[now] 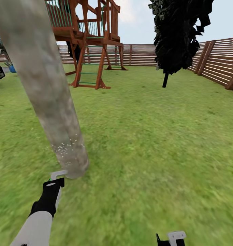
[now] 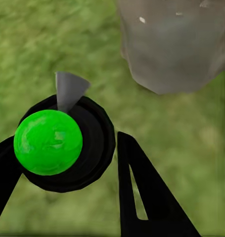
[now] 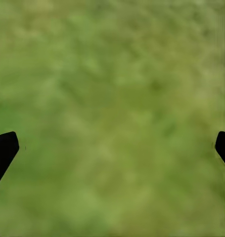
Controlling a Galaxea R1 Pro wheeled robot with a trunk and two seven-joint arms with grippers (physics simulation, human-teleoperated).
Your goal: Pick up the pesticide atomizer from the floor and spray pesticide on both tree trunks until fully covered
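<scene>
Tree trunk (image 1: 44, 92): rough-looking mottled bark, matt, pale grey-brown, white specks near base. Lawn (image 1: 157, 143): matt grass, patchy green. Atomizer (image 2: 60, 143): glossy green cap that looked like plastic, on a smooth black body. Left gripper (image 2: 63, 197) fingers (image 2: 142, 197): smooth matt black. Play tower (image 1: 90, 41) at 12 o'clock: reddish-brown wood. Fence (image 1: 212, 58) at 2 o'clock: brown wooden slats.

Grass lawn (image 1: 157, 143), slat fence (image 1: 218, 58), playset (image 1: 92, 41)
</scene>
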